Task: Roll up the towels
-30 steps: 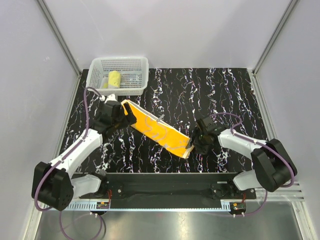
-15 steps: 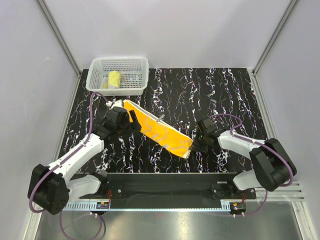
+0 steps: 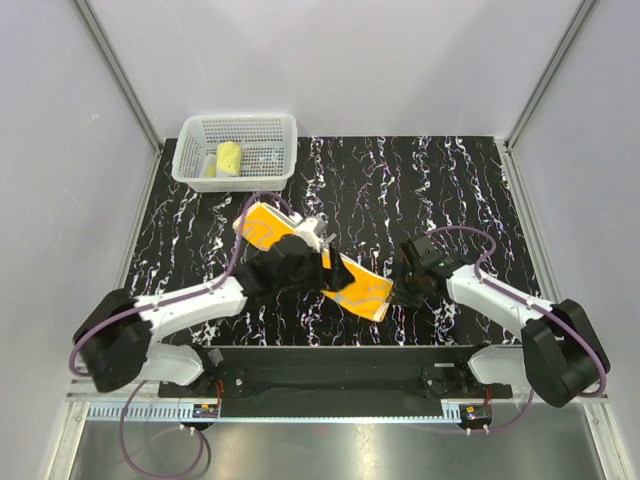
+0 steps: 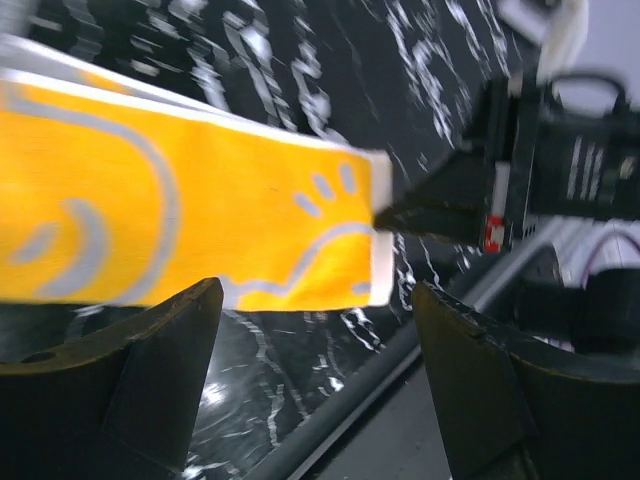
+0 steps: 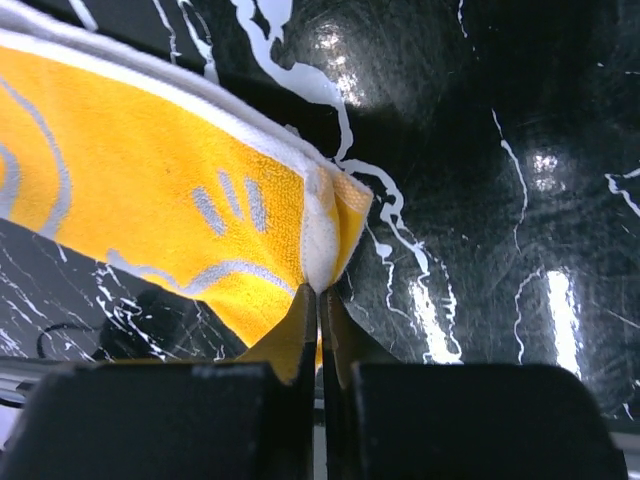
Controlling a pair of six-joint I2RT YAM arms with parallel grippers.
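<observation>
Since the earlier frame, the left gripper (image 3: pixel 338 276) has been swung away from the towel's end nearest the basket (image 3: pixel 190 165) and brought over the middle of the orange towel (image 3: pixel 365 290). The strip itself has been drawn a little toward the right. The towel is laid flat and diagonal on the tabletop (image 3: pixel 450 190), from near the far-left corner down toward the middle of the near edge, and no turn of a roll is seen in it. Its near end is pinched at the corner by the right gripper (image 3: pixel 402 288), whose jaws are pressed together on the white hem. The left jaws are spread wide above the cloth, with nothing held between them. One rolled yellow towel (image 3: pixel 229 158) is already lodged in the basket at the far-left corner, so part of the job is judged done. For this towel the rolling is judged not yet begun: an end must still be turned over and wound along the whole length.
</observation>
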